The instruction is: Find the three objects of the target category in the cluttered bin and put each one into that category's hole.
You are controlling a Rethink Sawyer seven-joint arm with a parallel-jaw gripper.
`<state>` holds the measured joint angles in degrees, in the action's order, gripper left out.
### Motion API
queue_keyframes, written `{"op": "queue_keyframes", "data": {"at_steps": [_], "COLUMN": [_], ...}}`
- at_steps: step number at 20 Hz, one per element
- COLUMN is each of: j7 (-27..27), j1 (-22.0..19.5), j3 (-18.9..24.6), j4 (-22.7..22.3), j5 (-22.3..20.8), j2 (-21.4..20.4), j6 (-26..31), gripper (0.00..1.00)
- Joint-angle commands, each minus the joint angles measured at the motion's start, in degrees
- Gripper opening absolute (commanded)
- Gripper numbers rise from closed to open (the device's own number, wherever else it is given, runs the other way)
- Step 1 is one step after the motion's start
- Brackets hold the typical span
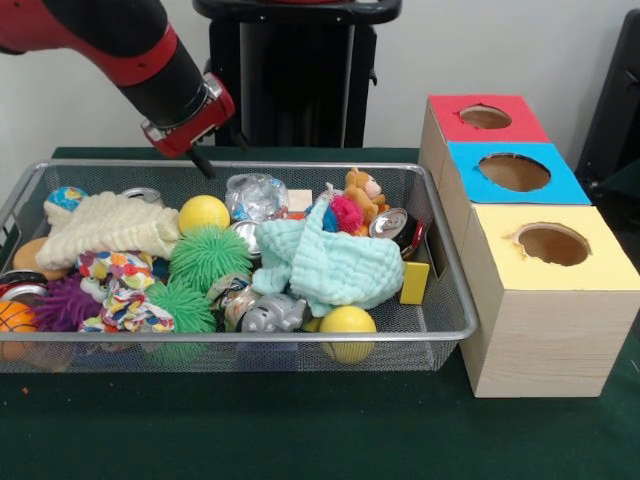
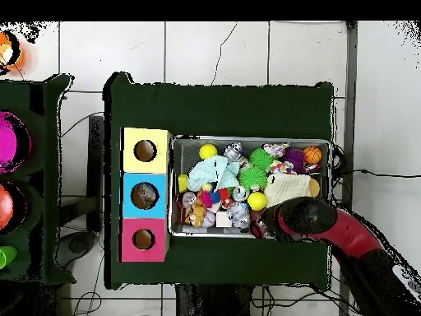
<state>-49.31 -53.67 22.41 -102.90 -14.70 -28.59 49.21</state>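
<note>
Wire bin (image 1: 440, 330) on green surface (image 1: 300, 430), holding mint cloth (image 1: 335, 262), cream cloth (image 1: 110, 228), two green spiky balls (image 1: 207, 255), yellow balls (image 1: 204, 213), crushed cans (image 1: 390, 224), plush bear (image 1: 364, 192), yellow block (image 1: 414, 282). Just beside bin: row of three boxes with round holes, red (image 1: 485, 117), blue (image 1: 514, 172), yellow (image 1: 553, 243). Gripper (image 1: 203, 162) hangs over bin's far rim; jaws are open.
</note>
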Motion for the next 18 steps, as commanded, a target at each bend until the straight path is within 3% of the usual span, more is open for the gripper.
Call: {"op": "queue_keyframes", "data": {"at_steps": [1, 9, 18], "j7": [-5.0, -2.6, -2.3], "j1": [-0.8, -1.0, -1.4], "j3": [-0.4, -0.7, -2.1], "j4": [7.9, 12.2, 12.9], "j5": [1.7, -0.8, -2.7], "j2": [3.8, 7.7, 10.5], "j6": [3.8, 2.8, 1.2], "gripper": [1.00, 1.00, 1.00]}}
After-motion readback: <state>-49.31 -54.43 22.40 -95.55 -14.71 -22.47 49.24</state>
